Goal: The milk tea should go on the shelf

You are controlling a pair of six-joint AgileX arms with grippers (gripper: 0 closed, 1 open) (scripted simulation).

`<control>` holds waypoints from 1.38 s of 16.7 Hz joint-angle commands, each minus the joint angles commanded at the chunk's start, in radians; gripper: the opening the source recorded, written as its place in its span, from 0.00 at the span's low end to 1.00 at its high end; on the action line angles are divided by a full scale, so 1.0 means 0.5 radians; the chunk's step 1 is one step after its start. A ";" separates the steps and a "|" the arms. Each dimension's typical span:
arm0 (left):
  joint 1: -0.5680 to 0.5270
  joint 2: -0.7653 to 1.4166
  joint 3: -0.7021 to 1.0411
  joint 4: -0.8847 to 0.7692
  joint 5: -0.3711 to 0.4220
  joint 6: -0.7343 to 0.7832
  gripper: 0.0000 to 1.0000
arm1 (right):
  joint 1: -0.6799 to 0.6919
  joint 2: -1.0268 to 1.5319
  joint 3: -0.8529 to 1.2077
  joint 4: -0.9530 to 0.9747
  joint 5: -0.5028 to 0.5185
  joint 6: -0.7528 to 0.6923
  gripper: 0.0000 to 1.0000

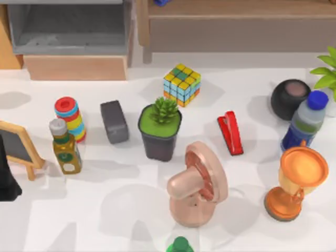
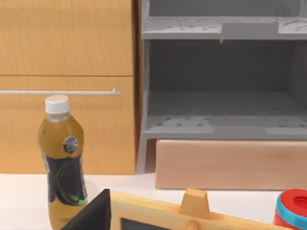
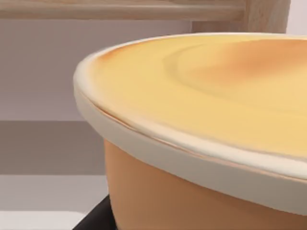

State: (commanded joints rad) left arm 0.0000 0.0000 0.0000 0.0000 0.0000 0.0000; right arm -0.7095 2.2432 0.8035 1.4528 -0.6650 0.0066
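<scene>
The milk tea (image 2: 62, 163) is an orange cup with a yellowish top and a pale rim. It is at my right gripper in front of the shelf, in the right wrist view. The shelf (image 1: 236, 21) is the wide light-brown unit along the far edge, right of centre. Its board (image 3: 120, 9) and upright post (image 3: 268, 14) show behind the orange cup. A dark part of my left arm (image 1: 6, 181) sits at the table's left edge, beside a small chalkboard (image 1: 18, 147).
A grey-lined box (image 1: 68, 26) stands far left. The table holds an oil-coloured bottle (image 1: 65, 149), stacked rings (image 1: 70, 116), a grey block (image 1: 114, 122), potted plant (image 1: 160, 128), puzzle cube (image 1: 182, 84), red stapler (image 1: 230, 132), pink fan (image 1: 198, 186), orange trophy (image 1: 296, 181), blue-capped bottle (image 1: 304, 122) and black ball (image 1: 290, 98).
</scene>
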 joint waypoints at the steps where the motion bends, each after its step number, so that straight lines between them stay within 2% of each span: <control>1: 0.000 0.000 0.000 0.000 0.000 0.000 1.00 | 0.000 0.008 0.004 0.004 -0.001 0.003 0.00; 5: 0.000 0.000 0.000 0.000 0.000 0.000 1.00 | 0.071 -0.108 0.064 -0.004 0.067 -0.011 0.00; 10: 0.000 0.000 0.000 0.000 0.000 0.000 1.00 | 0.424 -0.507 0.160 -0.204 0.384 -0.046 0.00; 16: 0.000 0.000 0.000 0.000 0.000 0.000 1.00 | 1.114 -0.816 0.313 -0.714 0.985 -0.067 0.00; 23: 0.000 0.000 0.000 0.000 0.000 0.000 1.00 | 1.912 -0.740 0.733 -1.380 1.775 -0.041 0.00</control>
State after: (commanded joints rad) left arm 0.0000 0.0000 0.0000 0.0000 0.0000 0.0000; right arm 0.2465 1.8733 1.1700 0.7628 0.2223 -0.0136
